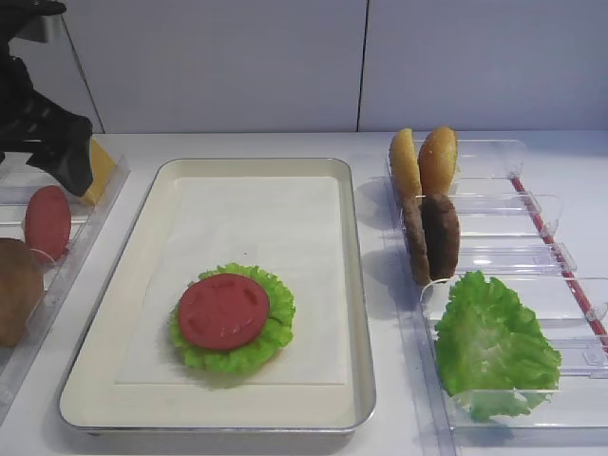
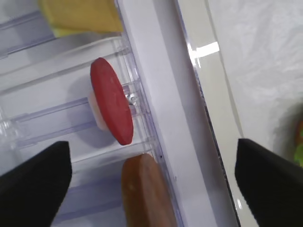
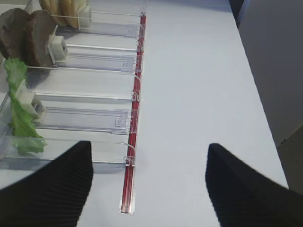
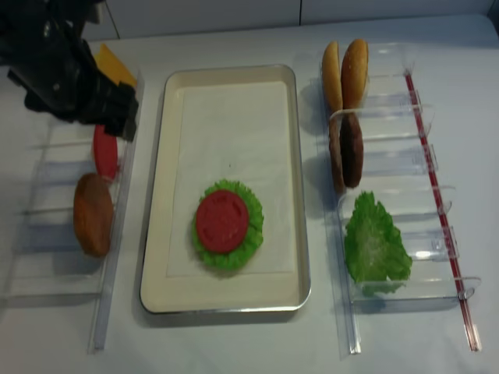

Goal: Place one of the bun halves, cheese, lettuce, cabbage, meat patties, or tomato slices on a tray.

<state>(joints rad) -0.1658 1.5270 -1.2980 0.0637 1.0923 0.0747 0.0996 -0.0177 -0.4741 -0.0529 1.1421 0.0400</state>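
Now, left pincer (image 2: 151, 184): spread wide, empty, above the upright flat red tomato slice (image 2: 111, 107) in the clear plastic bin (image 2: 52, 113).
Silver paper-lined tray (image 1: 356, 285): carried lettuce and tomato.
Tip: should straddle the disc's faces, squeeze gently.
Right pincer (image 3: 149, 182): parted, idle.

The cheese (image 2: 78, 16) is cut off by the left wrist view's top edge (likewise the brown bun (image 2: 144, 194) at the bottom), and the left tool (image 4: 117, 125) hides part of it overhead.
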